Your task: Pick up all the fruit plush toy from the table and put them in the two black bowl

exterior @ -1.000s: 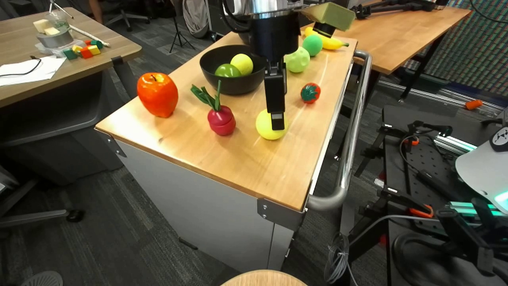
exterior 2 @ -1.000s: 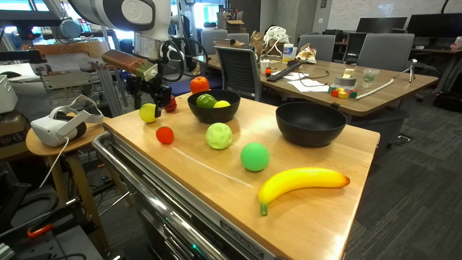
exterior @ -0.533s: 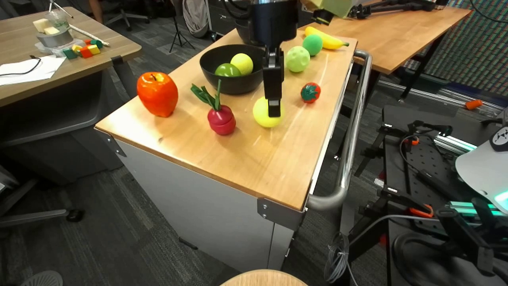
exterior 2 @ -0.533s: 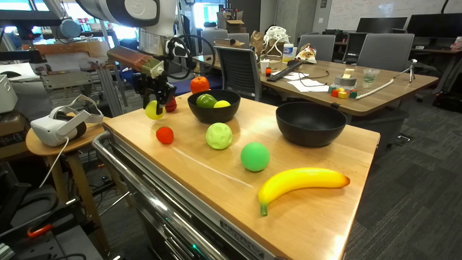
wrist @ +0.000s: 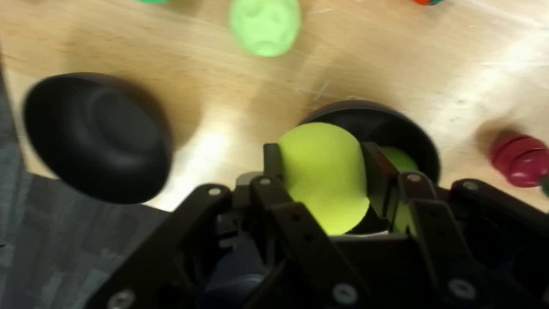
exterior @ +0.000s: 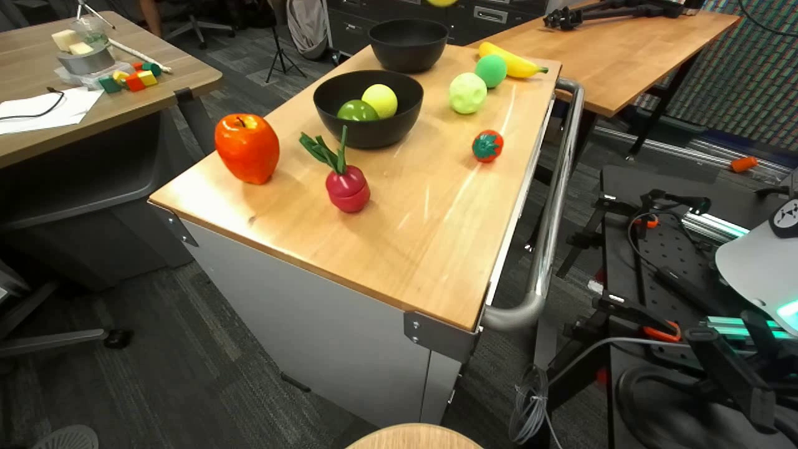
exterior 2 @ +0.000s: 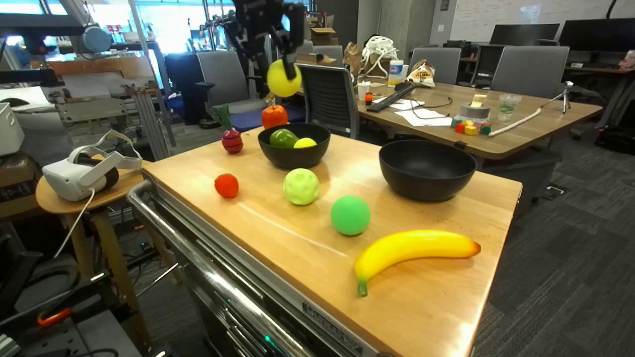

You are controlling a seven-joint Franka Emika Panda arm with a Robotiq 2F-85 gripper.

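Observation:
My gripper (wrist: pixel 324 161) is shut on a yellow ball (exterior 2: pixel 284 79), held high above the table. In the wrist view a black bowl (wrist: pixel 424 141) lies beneath it, partly hidden. That bowl (exterior: pixel 374 134) contains a green fruit (exterior 2: pixel 284 138) and another yellow ball (exterior: pixel 380 101). The wider black bowl (exterior 2: pixel 427 191) has nothing inside. On the wooden top lie a red-orange fruit (exterior: pixel 247 149), a dark red one with green leaves (exterior: pixel 348 189), a small red one (exterior 2: pixel 226 186), a pale green ball (exterior 2: pixel 301 187), a green ball (exterior 2: pixel 350 215) and a banana (exterior 2: pixel 412 248).
A metal rail (exterior: pixel 555 212) runs along one side of the cart. A grey chair (exterior 2: pixel 330 99) and a larger table (exterior 2: pixel 536 119) with blocks and papers stand beyond. A headset (exterior 2: pixel 92 168) rests on a stool.
My gripper has closed on the yellow ball and lifted it from the table. It has carried it up, toward the bowls, leaving an exterior view almost entirely.

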